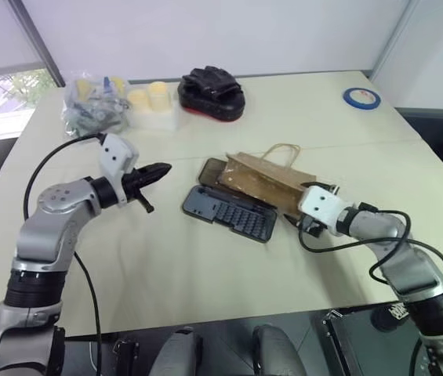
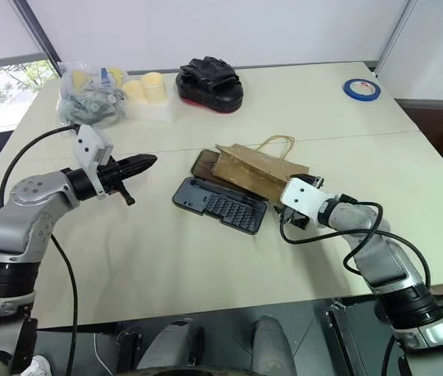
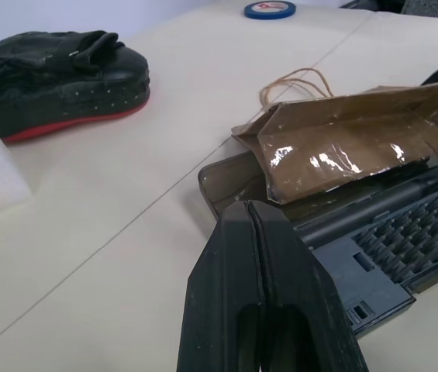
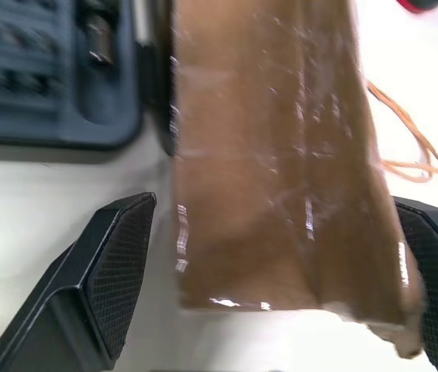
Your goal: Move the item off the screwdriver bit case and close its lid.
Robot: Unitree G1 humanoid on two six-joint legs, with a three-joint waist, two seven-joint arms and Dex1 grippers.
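Right gripper [image 4: 273, 287], fingers spread wide, straddles the near end of the paper bag [image 1: 264, 182], which overlies the open bit case's [image 1: 230, 211] lid [image 1: 211, 169]; left gripper [image 1: 158, 170] clenched, bare table [image 1: 166, 274] alongside.

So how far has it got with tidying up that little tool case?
Nothing is finished yet. The paper bag lies on the open lid of the bit case. The right hand has its fingers spread around the bag's end. Left: grip, move it away, shut the lid.
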